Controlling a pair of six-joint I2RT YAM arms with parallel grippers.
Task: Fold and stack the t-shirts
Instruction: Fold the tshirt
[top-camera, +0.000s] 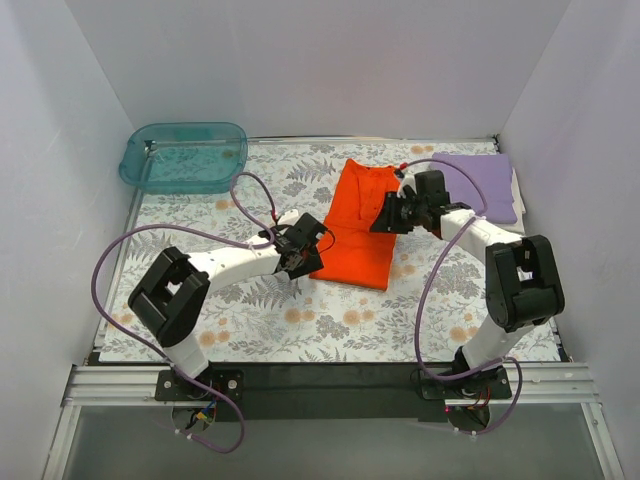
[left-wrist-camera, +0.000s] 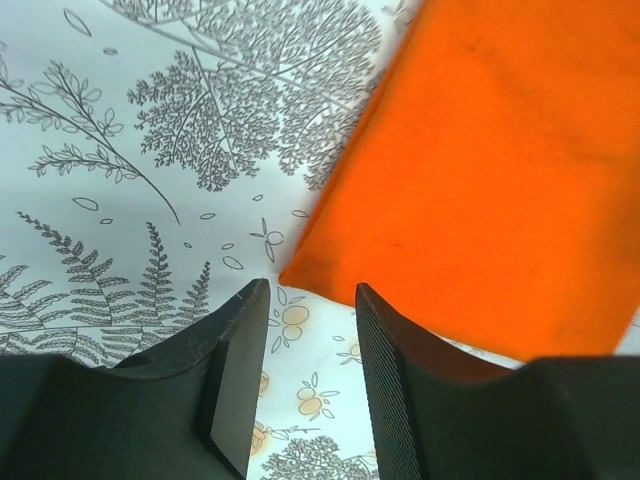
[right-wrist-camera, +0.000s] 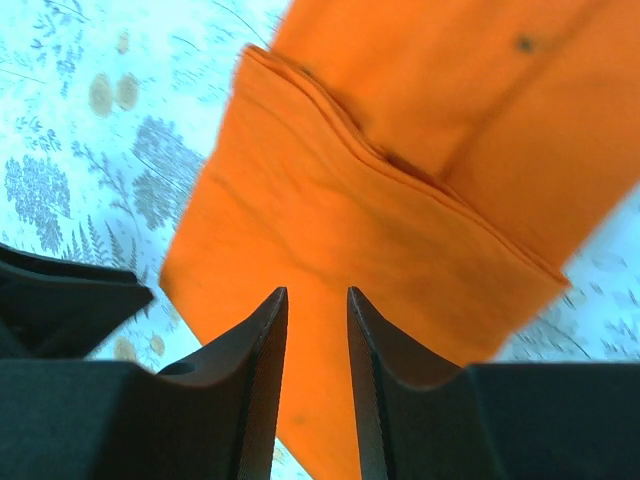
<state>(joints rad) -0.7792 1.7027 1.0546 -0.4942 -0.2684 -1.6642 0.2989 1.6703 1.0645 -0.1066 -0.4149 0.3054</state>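
Observation:
The orange-red t-shirt (top-camera: 358, 228) lies folded into a long panel in the middle of the table. It also shows in the left wrist view (left-wrist-camera: 480, 180) and in the right wrist view (right-wrist-camera: 380, 250), with folded layers. The lavender t-shirt (top-camera: 478, 186) lies folded at the far right. My left gripper (top-camera: 303, 262) is open and empty, just off the orange shirt's near left corner (left-wrist-camera: 312, 285). My right gripper (top-camera: 385, 216) is open and empty above the shirt's right side (right-wrist-camera: 316, 292).
A translucent teal tub (top-camera: 185, 156) stands at the far left corner. A floral cloth (top-camera: 260, 320) covers the table. White walls close in the sides and back. The black rail (top-camera: 320, 375) runs along the near edge.

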